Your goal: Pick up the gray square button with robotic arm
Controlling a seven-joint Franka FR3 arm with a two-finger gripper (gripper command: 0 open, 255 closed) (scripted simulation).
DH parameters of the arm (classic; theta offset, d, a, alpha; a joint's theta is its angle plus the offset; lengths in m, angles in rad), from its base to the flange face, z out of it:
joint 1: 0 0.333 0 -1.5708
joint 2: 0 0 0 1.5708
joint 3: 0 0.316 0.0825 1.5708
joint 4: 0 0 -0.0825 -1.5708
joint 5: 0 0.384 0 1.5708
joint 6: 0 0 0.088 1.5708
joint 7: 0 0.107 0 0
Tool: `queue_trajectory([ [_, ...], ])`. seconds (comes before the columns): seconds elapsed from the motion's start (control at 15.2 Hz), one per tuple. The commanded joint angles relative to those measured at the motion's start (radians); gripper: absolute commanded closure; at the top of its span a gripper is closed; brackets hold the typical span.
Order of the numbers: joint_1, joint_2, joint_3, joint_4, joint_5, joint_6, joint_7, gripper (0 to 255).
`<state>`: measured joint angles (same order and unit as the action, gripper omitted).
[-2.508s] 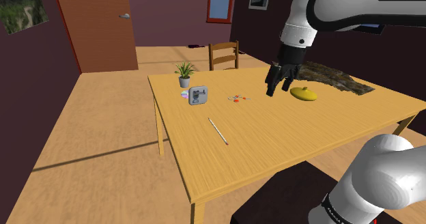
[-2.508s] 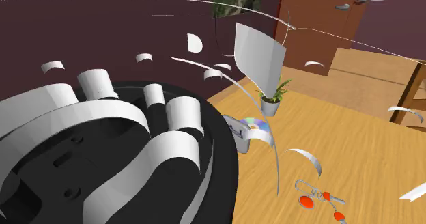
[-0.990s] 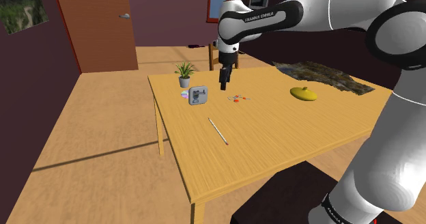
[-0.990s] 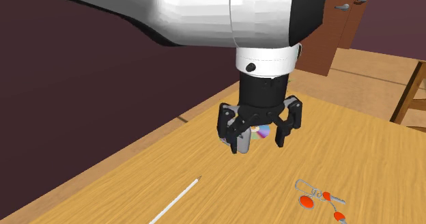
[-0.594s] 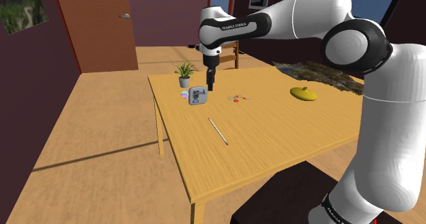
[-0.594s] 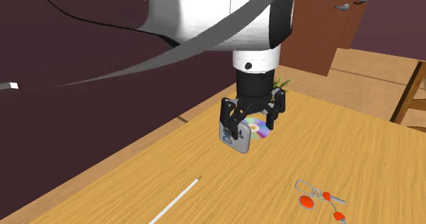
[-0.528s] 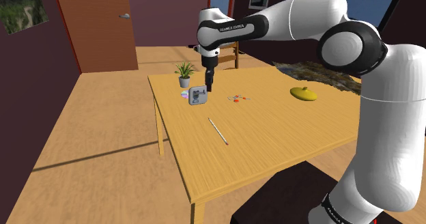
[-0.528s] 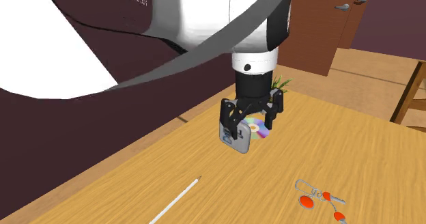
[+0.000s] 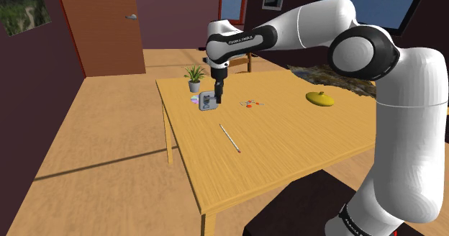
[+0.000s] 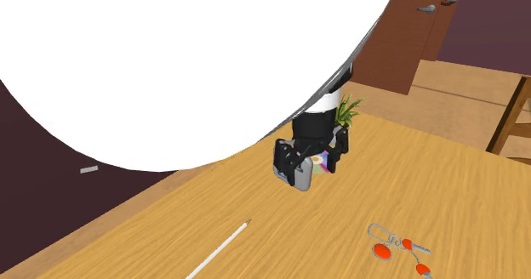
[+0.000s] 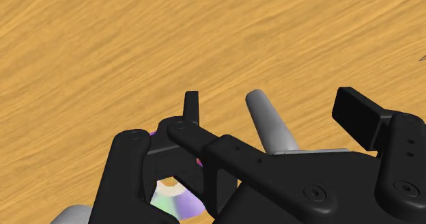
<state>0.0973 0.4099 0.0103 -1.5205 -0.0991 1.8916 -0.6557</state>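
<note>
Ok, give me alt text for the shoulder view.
The white arm reaches across a wooden table, its black hand down at a gray square button near the far corner, beside a small potted plant. A thin stick and a yellow object also lie on the table.

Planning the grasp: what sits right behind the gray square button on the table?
A rainbow-sheened disc sits just behind the button, with a potted plant farther back. The gripper covers part of the disc.
</note>
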Motion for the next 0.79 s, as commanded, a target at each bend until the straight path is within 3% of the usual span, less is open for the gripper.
queue_trajectory([
  [0.0, 0.0, 0.0, 0.0, -0.008, 0.0, 0.008, 0.001, 255],
  [0.73, 0.0, -0.006, 0.0, 0.012, 0.001, -0.018, -0.002, 255],
])
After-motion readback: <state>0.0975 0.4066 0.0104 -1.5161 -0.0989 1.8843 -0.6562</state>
